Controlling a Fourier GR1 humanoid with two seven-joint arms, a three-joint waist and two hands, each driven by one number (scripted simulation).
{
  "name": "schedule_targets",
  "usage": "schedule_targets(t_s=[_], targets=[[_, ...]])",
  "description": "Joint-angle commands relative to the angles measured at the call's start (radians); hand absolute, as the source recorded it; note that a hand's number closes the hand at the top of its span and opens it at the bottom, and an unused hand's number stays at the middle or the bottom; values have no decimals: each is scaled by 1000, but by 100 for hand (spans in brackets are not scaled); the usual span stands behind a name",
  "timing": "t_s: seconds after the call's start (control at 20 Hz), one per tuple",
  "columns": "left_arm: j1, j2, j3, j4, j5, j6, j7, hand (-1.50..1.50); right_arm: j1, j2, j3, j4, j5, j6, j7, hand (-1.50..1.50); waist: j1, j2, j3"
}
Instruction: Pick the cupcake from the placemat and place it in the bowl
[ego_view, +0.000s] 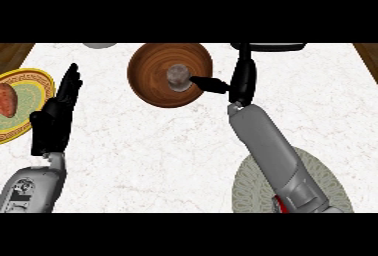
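counter (162, 160): white marble | holds bowl (151, 75), placemat (251, 192), plate (37, 82)

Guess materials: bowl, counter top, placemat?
Bowl: looks like wood, polished; brown concentric grain rings with a slight sheen.
Counter top: looks like marble or similar stone; white with faint veins.
Placemat: probably woven fabric or fibre, matte; grey-green patterned texture, partly hidden by the right forearm.
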Motion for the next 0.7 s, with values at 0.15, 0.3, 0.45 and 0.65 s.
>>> schedule_targets(t_s=[0.15,0.3,0.45,0.65], targets=[[21,16,46,-5,11,-23,-18,0,288,0,129,-337,23,74,6,-150,-23,-7,-1],[12,-26,-1,-20,-42,2,22,0,378,-39,147,-464,42,134,50,-150,-18,-5,-1],[95,3,35,-97,6,-51,-22,0,456,-1,200,-495,65,82,-2,-150,-8,-4,-1],[40,-23,36,-101,-34,-50,62,0,455,0,151,-535,94,131,41,-150,-9,-3,-1]])
